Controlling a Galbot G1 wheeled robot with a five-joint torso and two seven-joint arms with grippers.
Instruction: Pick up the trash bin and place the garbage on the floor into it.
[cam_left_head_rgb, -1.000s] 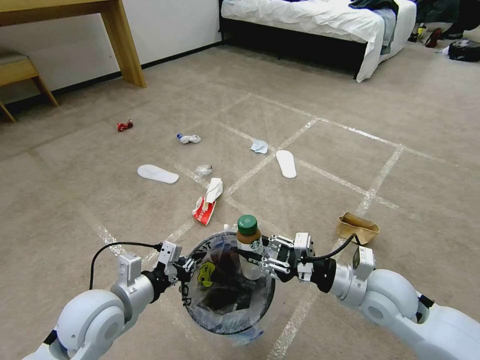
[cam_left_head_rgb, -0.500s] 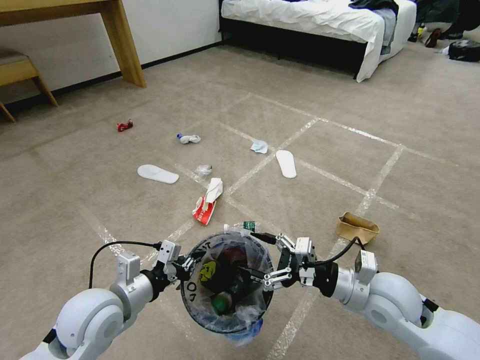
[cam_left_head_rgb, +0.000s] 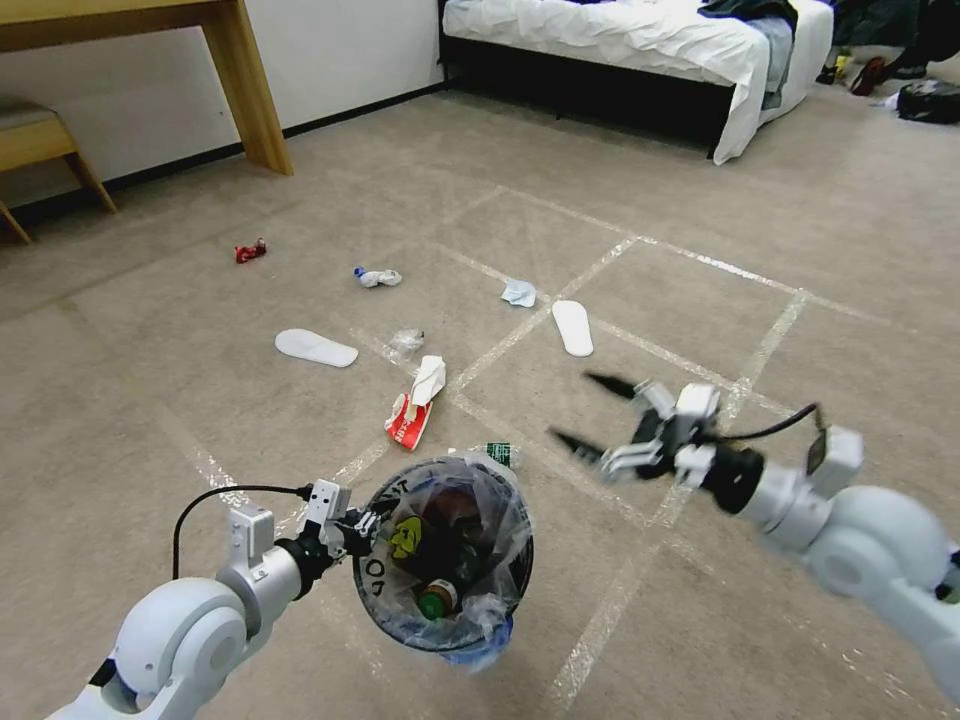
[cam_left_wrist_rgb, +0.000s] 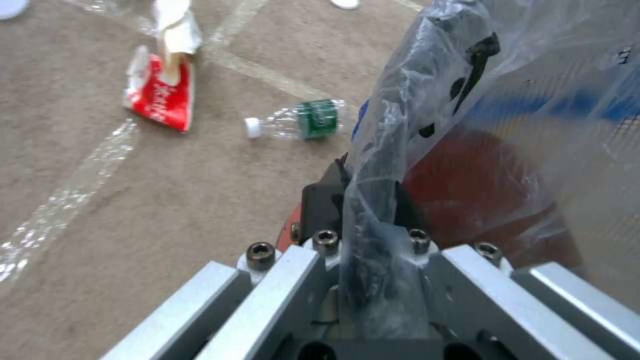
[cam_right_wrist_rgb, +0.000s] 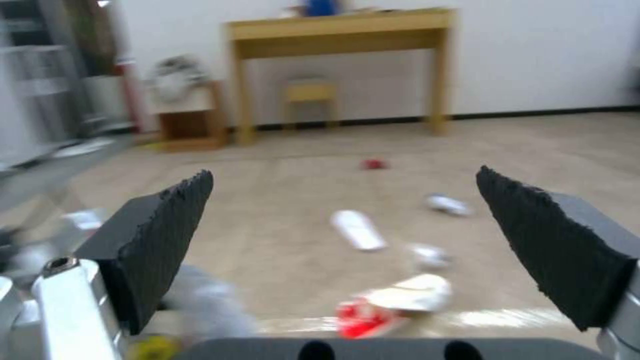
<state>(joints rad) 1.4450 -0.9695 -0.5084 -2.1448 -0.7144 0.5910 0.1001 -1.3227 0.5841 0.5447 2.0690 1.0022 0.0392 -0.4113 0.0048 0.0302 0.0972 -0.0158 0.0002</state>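
Two grippers are working here: the left gripper (cam_left_head_rgb: 362, 523) is pinching the trash bin (cam_left_head_rgb: 443, 560) by its rim, jaws clamped on the plastic liner, which is veiling the fingertips in the left wrist view. The right gripper (cam_left_head_rgb: 590, 415) is hovering empty above the carpet, jaws spread wide. A clear bottle (cam_left_wrist_rgb: 297, 120) is lying half hidden behind the bin, near the red-white carton (cam_left_head_rgb: 412, 408).

On the carpet: two white slipper soles (cam_left_head_rgb: 315, 348) (cam_left_head_rgb: 572, 327), two crumpled tissues (cam_left_head_rgb: 377, 277) (cam_left_head_rgb: 518, 292), one red wrapper (cam_left_head_rgb: 249, 251), one red-white carton (cam_left_head_rgb: 413, 408), one clear bottle (cam_left_head_rgb: 492, 452), one trash bin (cam_left_head_rgb: 372, 576).
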